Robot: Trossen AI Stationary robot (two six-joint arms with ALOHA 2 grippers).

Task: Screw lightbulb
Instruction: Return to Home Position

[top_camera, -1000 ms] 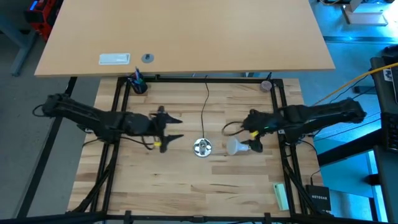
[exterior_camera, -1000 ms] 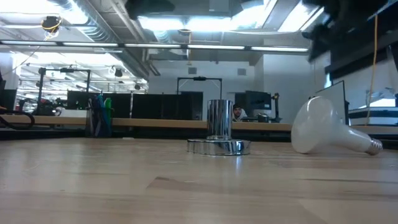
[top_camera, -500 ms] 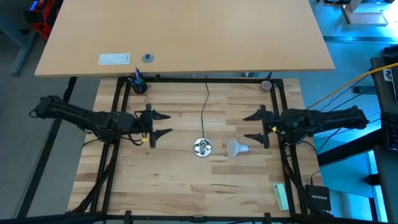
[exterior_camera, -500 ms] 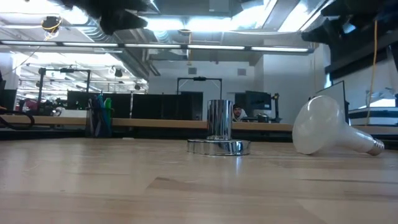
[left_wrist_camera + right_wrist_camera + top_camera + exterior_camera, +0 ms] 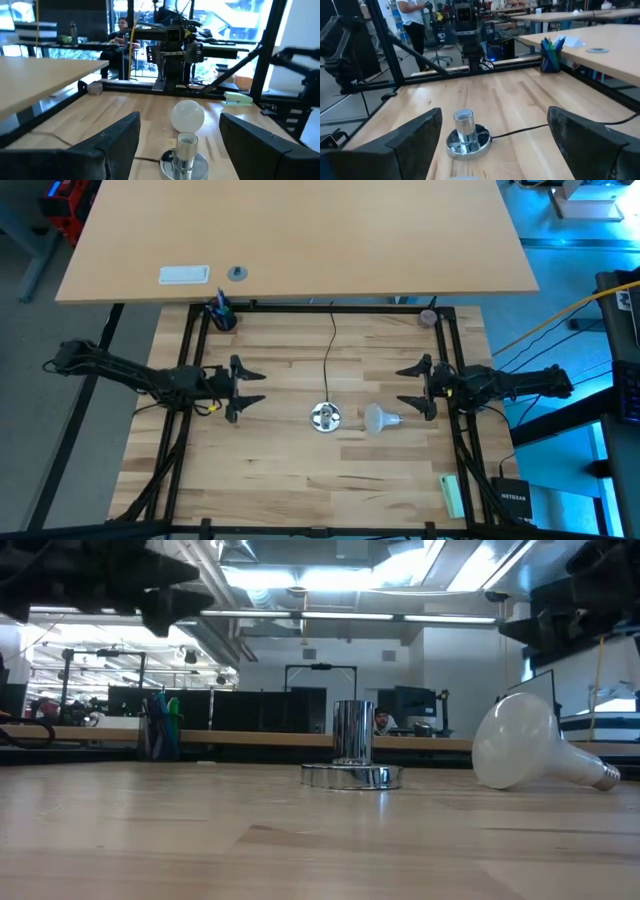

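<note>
The wooden table (image 5: 300,470) is carrying everything. The left gripper (image 5: 262,388) is hovering over its left side, fingers partly open and holding nothing. The right gripper (image 5: 399,387) is hovering opposite, fingers wider open and empty. The lightbulb (image 5: 377,418) is lying on its side just beside the metal socket (image 5: 324,417), which is standing upright mid-table.

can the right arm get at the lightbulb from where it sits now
Probably yes. The lightbulb lies on its side on the table, right of the socket, with its screw base toward the right gripper. That gripper is open and close by, with only bare wood between them.
</note>
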